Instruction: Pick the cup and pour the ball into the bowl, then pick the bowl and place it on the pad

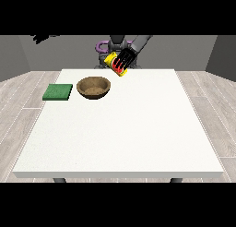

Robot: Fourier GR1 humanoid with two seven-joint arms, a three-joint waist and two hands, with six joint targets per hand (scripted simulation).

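Observation:
A yellow cup (111, 60) with a red middle hangs tilted above the table's far edge, just right of the bowl. The hand at the view's right (124, 58) has its black fingers curled round the cup. The brown bowl (93, 88) stands on the white table (124, 129) at the far left of centre, and its inside looks bare. A flat green pad (57, 92) lies left of the bowl. No ball shows. The hand at the view's left (44, 37) is only a small dark shape high at the upper left, far from the table.
The robot's body with a purple part (100, 47) stands behind the table's far edge. Grey plank floor surrounds the table. Apart from the bowl and the pad, nothing lies on the table's top.

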